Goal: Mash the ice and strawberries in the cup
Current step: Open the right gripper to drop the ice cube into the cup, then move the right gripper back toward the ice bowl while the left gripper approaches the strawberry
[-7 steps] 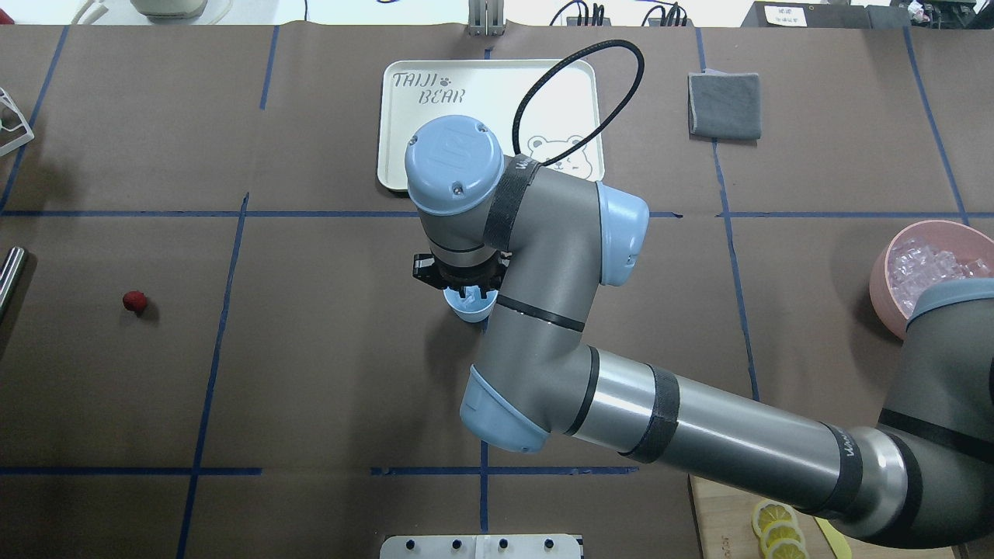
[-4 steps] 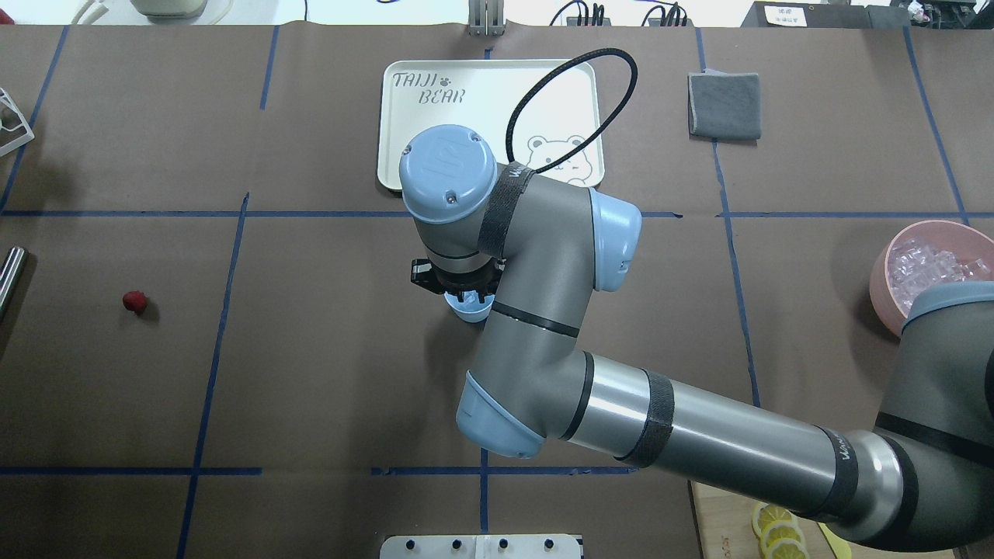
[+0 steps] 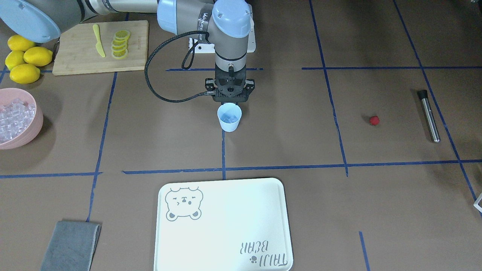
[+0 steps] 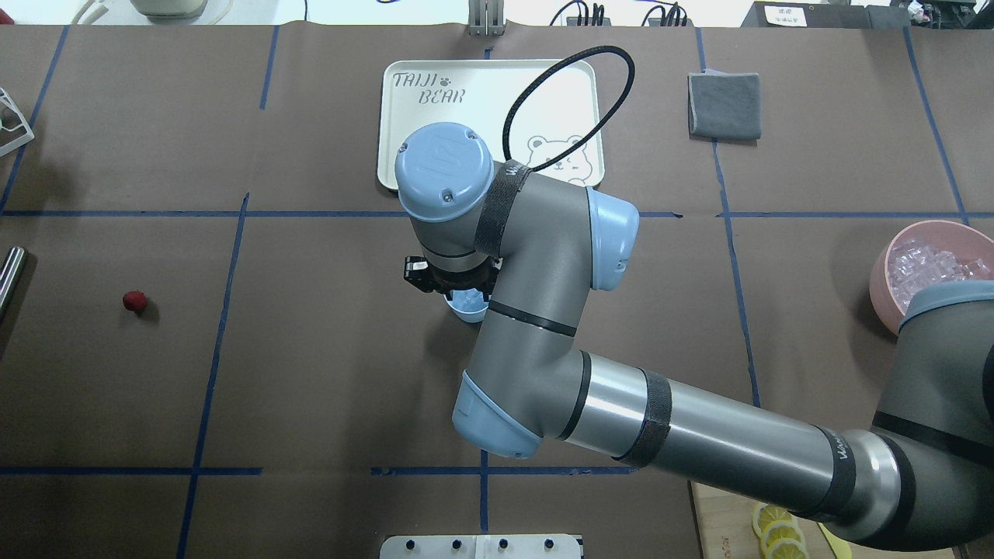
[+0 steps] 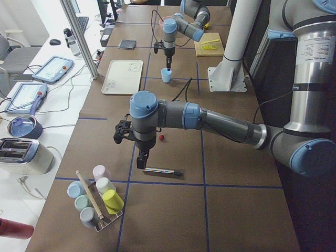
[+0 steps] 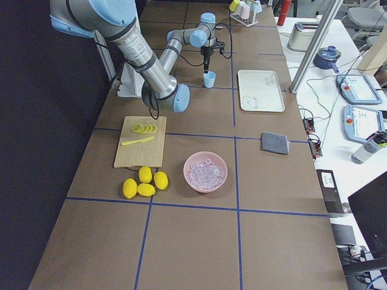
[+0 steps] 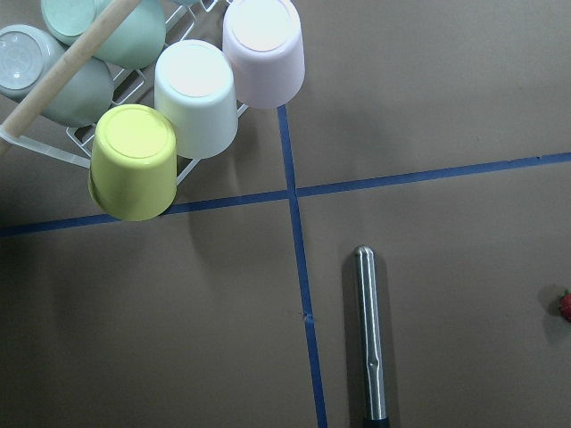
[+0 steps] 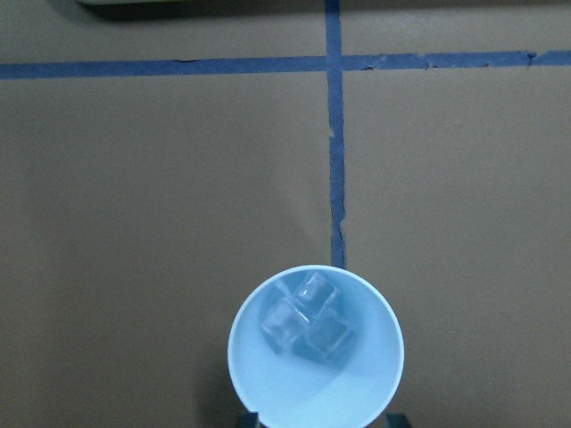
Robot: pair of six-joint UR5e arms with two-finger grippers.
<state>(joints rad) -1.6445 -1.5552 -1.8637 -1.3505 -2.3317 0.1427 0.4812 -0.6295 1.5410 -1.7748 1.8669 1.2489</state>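
The light blue cup point(image 3: 229, 117) stands upright at the table's centre. Three cubes of ice point(image 8: 303, 323) lie in the cup point(image 8: 314, 357). My right gripper point(image 3: 229, 101) hangs straight above its rim, open, and its fingertips point(image 8: 252, 419) show at either side of the cup with nothing held. The strawberry point(image 3: 374, 120) lies alone on the mat far to my left point(image 4: 134, 301). My left gripper point(image 5: 142, 159) hovers over a metal muddler point(image 7: 370, 334) near the strawberry point(image 5: 162, 138). It shows only in the exterior left view, so I cannot tell whether it is open or shut.
A pink bowl point(image 3: 35, 124) of ice sits at the far right. Lemons point(image 3: 24, 62) and a cutting board point(image 3: 75, 49) with lemon slices are near the robot base. A white tray point(image 3: 226, 226), a grey cloth point(image 3: 69, 246) and a rack of cups point(image 7: 205, 89) are also there.
The right wrist has shifted slightly to the left above the cup. The cup and the strawberry have not moved.
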